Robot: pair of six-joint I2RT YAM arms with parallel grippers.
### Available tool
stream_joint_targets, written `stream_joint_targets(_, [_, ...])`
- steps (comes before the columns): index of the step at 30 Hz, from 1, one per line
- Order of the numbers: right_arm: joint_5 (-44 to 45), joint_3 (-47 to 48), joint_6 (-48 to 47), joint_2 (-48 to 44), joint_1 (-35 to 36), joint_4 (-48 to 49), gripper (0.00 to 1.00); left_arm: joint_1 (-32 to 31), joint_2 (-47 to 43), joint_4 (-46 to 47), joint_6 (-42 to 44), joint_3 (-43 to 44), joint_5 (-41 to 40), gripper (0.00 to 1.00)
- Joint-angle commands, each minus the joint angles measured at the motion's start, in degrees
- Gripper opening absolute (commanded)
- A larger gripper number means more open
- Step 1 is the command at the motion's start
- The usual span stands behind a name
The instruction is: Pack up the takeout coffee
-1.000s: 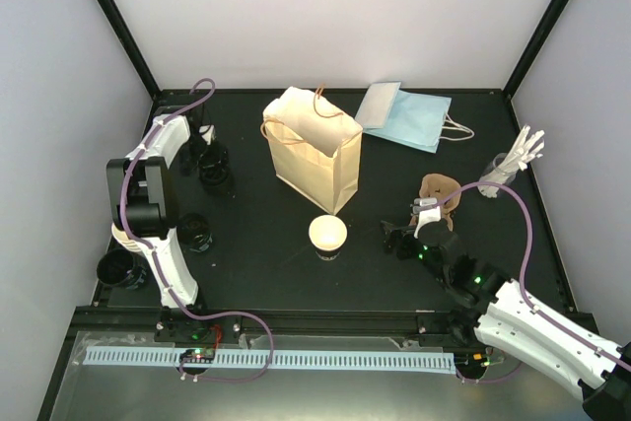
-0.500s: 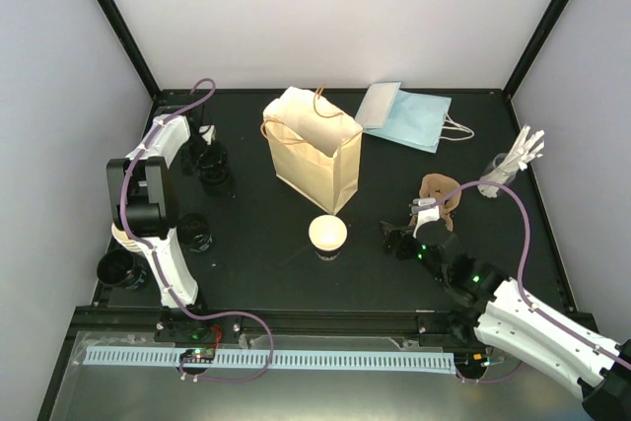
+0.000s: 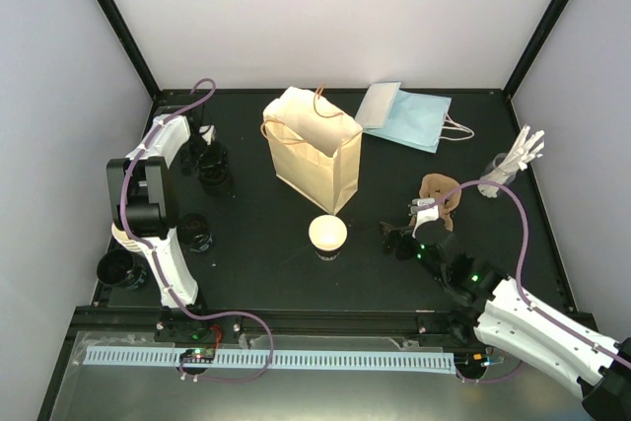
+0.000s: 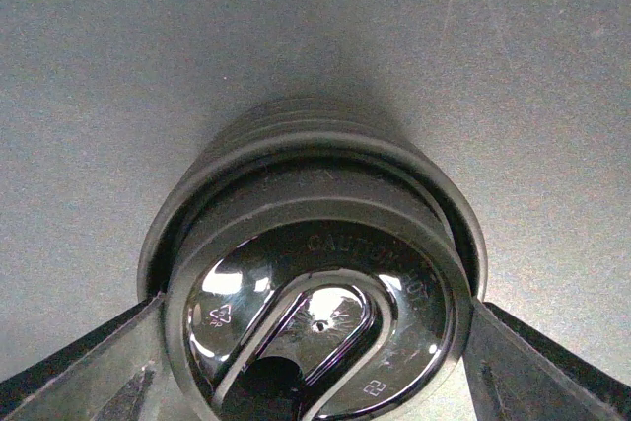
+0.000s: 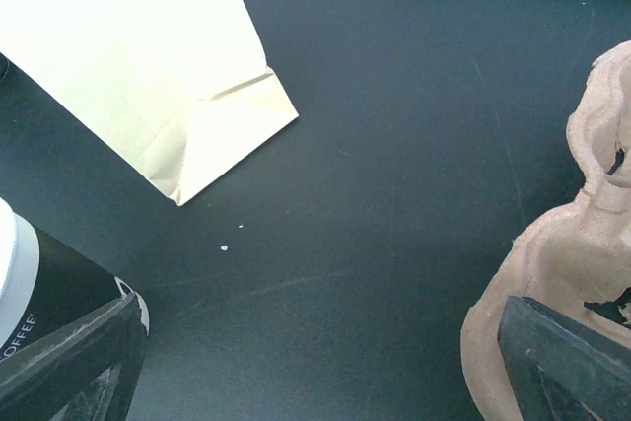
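- Your right gripper (image 3: 399,240) sits low over the near right part of the table (image 3: 266,263). Its jaws stand wide apart with only bare table between them.
- The cup (image 3: 327,235) stands upright near the middle of the table, a little toward the near edge. It is left of your right gripper and well apart from it. From above its top shows cream; your right wrist view shows a white rim over a dark body.
- Two dark round things (image 3: 194,232) lie along the left edge toward the near left corner; you cannot tell what they are.
- The carrier (image 3: 439,194) sits just past your right gripper, by its right finger.
- The bag (image 3: 314,155) stands upright just beyond the cup, not touching it, mouth open.
- Your left gripper (image 3: 210,163) hangs over the lids (image 4: 315,160), stacked by the left edge toward the far left corner. Its fingers (image 4: 84,372) sit against either side of the top lid (image 4: 315,327); you cannot tell whether they are clamping it.
- The blue bag (image 3: 409,117) lies flat along the far edge, right of the bag.
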Motion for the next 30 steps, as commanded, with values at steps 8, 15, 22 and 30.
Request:
stream_joint_targets(8, [0.48,0.25,0.05,0.5,-0.34,2.18,1.0,-0.26,0.68,-1.57,0.14,1.09,-2.41,0.83])
stream_joint_targets(15, [0.36,0.33,-0.04,0.72,-0.35,2.3,1.0,-0.59,0.79,-1.92,-0.08,0.97,-4.25,0.83])
stream_joint_targets(22, [0.35,0.41,-0.02,1.02,-0.3,2.31,1.0,-1.34,1.01,-2.19,-0.09,0.97,-5.29,0.87])
stream_joint_targets(30, [0.32,0.42,-0.02,1.14,-0.34,2.3,1.0,-1.35,0.97,-2.05,0.25,0.92,-1.96,0.89])
